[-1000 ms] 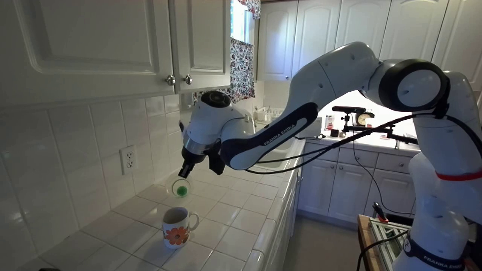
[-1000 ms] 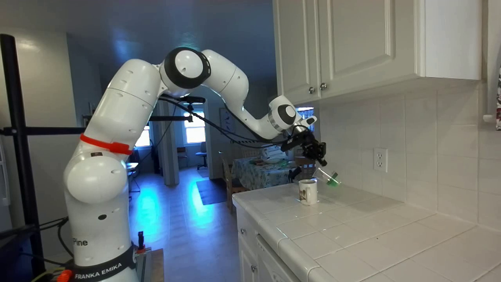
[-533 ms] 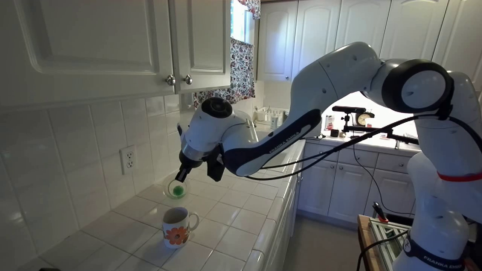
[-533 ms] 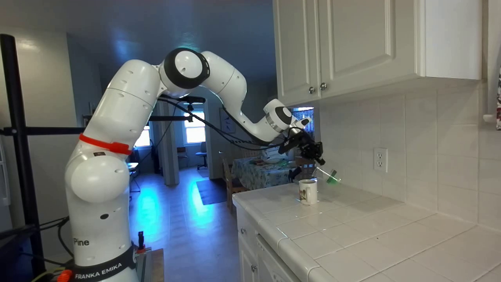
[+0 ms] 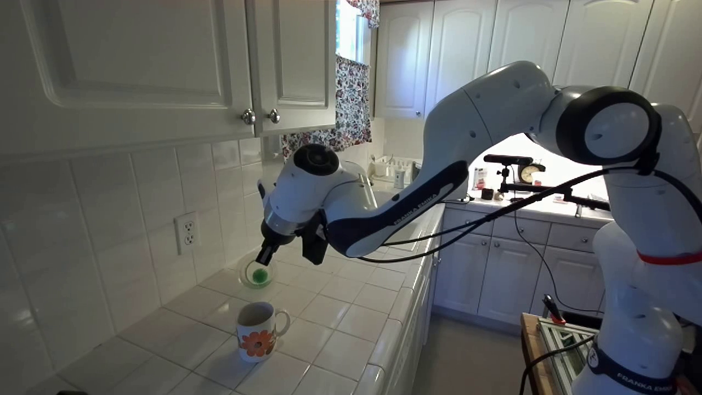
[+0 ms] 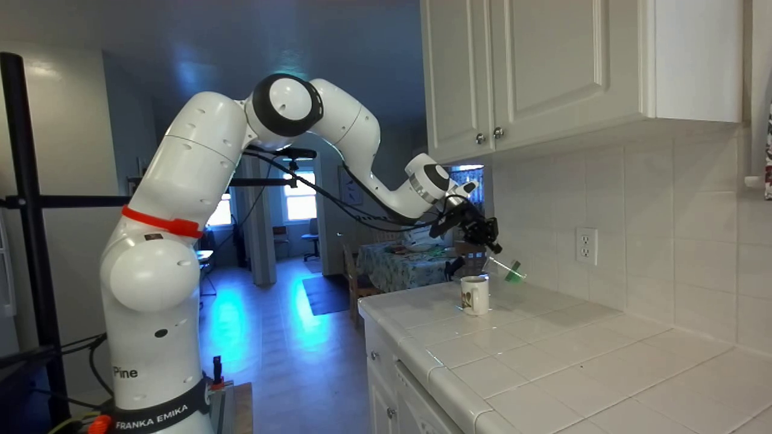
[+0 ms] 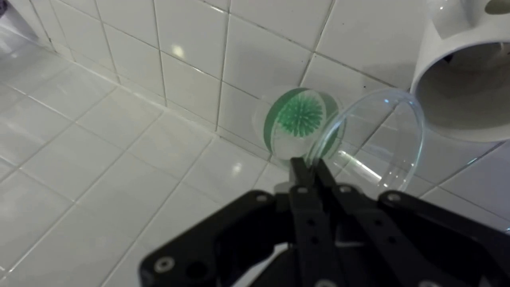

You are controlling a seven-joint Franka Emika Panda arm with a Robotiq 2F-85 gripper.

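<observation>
In the wrist view, the claw (image 7: 312, 169), lower centre, was pinched narrowly on the rim of a tilted clear glass (image 7: 343, 128), right of centre; a green spiky ball (image 7: 301, 114) showed near its base. A mug (image 7: 466, 89) stood at upper right. Sound handling seemed to require a firm rim grip, unhurried movement and clearance from the mug.

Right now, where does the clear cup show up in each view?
In an exterior view: clear cup, left of centre, lower half.
In an exterior view: clear cup, right of centre, below mid-height.
Wrist view: clear cup, right of centre, rim in the claw.
Shared landmark: the mug, in all three.
</observation>
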